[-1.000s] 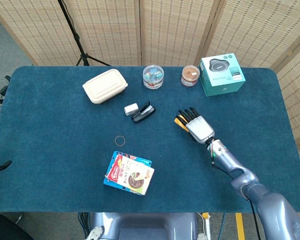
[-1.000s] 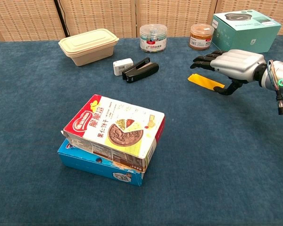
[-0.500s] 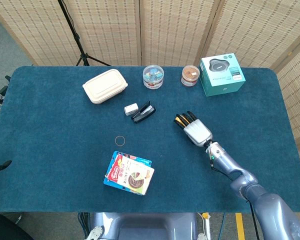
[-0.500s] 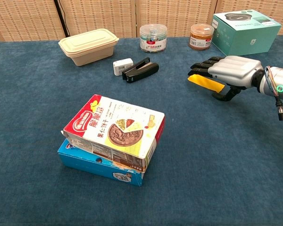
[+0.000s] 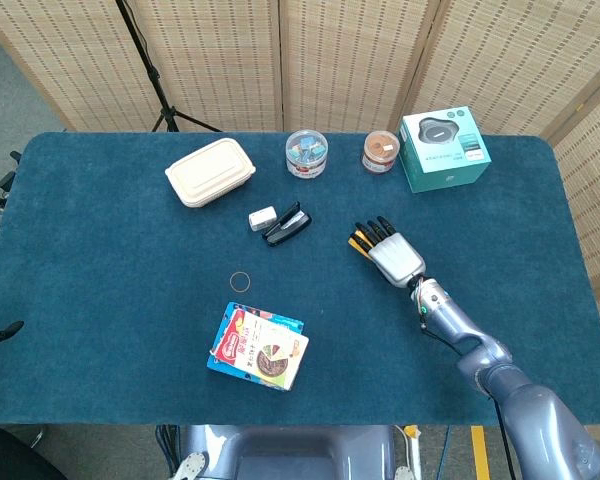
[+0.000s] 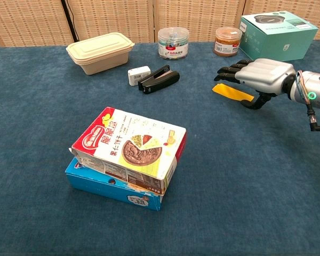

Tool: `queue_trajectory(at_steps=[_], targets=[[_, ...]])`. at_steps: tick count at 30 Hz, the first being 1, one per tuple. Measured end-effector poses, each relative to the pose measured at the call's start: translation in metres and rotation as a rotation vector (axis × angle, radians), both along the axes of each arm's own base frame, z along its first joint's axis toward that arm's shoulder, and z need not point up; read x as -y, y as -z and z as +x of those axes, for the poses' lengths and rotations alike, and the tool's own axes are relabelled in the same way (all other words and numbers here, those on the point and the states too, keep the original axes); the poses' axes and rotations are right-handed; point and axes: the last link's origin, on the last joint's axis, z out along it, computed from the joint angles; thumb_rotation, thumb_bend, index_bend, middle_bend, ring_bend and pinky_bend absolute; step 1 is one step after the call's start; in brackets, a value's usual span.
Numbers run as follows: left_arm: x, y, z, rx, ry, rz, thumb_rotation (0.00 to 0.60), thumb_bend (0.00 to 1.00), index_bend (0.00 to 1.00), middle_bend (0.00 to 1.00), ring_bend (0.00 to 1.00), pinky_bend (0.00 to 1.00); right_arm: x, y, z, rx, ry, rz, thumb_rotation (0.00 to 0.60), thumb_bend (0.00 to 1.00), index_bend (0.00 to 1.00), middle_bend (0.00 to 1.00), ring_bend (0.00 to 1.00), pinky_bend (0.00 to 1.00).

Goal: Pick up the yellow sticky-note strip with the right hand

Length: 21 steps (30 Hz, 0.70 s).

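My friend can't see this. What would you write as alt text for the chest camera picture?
A silver robot hand reaches in from the right, fingers spread just above a yellow sticky-note strip lying on a blue table, not yet gripping it. In front, a biscuit box sits on a blue box; a black stapler, cream container, two jars and a teal box line the back.

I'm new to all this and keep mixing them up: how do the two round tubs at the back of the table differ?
The clear tub is taller and wider than the orange-lidded tub. The clear tub has a see-through lid and mixed coloured small items inside; the orange-lidded tub shows brownish contents. The orange-lidded tub stands right beside the teal box; the clear tub stands apart. Both are round, upright and closed.
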Motion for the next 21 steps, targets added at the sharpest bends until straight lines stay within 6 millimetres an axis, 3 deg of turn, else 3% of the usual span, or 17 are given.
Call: queue_trajectory(at_steps=[12,21], targets=[[-0.0002,-0.0004,-0.0001,0.001,0.000,-0.003,0.600,0.00,0.00,0.00,0.00,0.00,0.0014,0.0025,0.0011,-0.008,0.001,0.012,0.600,0.54,0.01,0.00,0.00,0.00],[-0.0001,-0.0011,-0.0003,0.006,-0.001,-0.001,0.600,0.00,0.00,0.00,0.00,0.00,0.0021,0.0013,-0.0004,-0.007,0.006,-0.007,0.600,0.54,0.32,0.00,0.00,0.00]])
